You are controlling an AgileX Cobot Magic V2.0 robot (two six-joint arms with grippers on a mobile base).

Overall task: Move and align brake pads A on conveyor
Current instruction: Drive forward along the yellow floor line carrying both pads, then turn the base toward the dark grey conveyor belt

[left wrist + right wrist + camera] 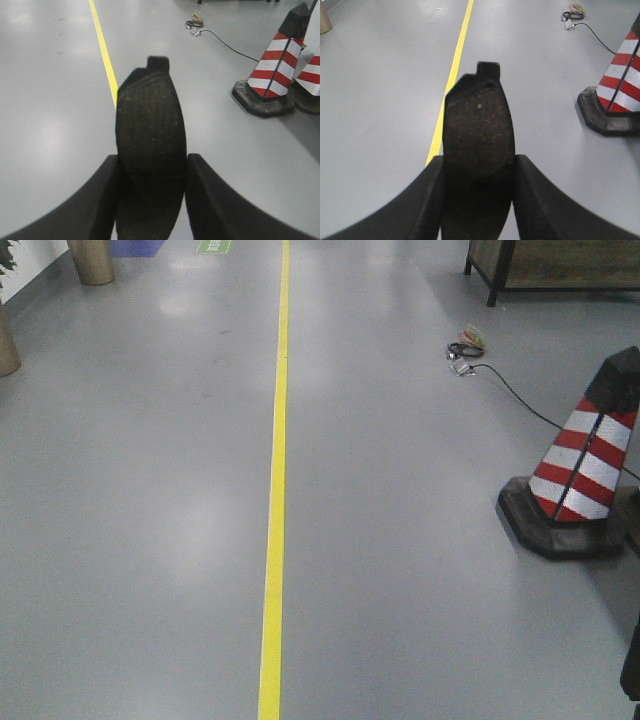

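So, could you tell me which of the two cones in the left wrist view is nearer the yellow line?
The cone seen whole, with its black base; the other cone, cropped by the right edge, stands beyond it.

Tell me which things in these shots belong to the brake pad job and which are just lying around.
Job:
left gripper, shut on first brake pad
right gripper, shut on second brake pad

Lying about:
traffic cone
black cable
yellow floor line
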